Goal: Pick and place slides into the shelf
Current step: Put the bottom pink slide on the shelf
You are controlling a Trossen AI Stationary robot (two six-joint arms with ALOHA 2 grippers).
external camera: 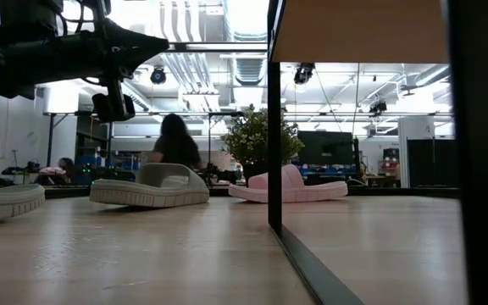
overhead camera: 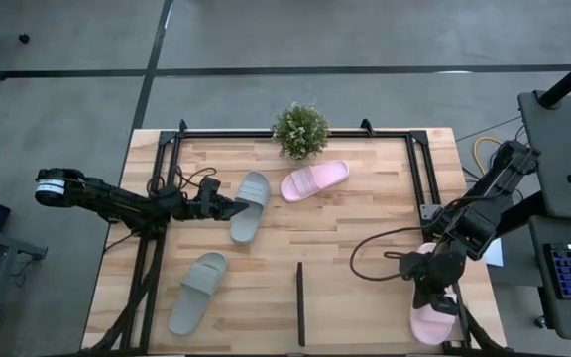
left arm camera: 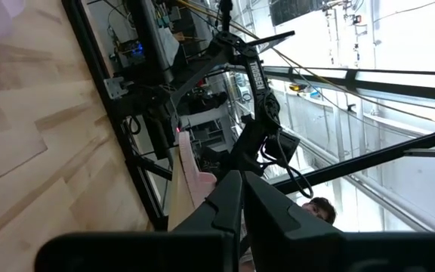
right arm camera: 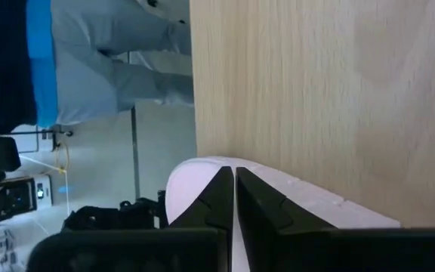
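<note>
The right gripper (overhead camera: 434,297) has its fingers pinched together on a pale pink slide (overhead camera: 432,319) at the table's near right corner, apparently nudging it into place on the raised shelf. The left gripper (overhead camera: 238,208), fingers together and empty, hovers by a grey-green slide (overhead camera: 250,205).

Desk (overhead camera: 355,233): pale wood planks, smooth, satin finish with visible grain. Slides, grey-green (overhead camera: 250,205) and pink (overhead camera: 314,180): soft matt foam-like material, ribbed along the sole edge in the low view. Frame rails (overhead camera: 424,169) and arms: black, matt metal or plastic.
</note>
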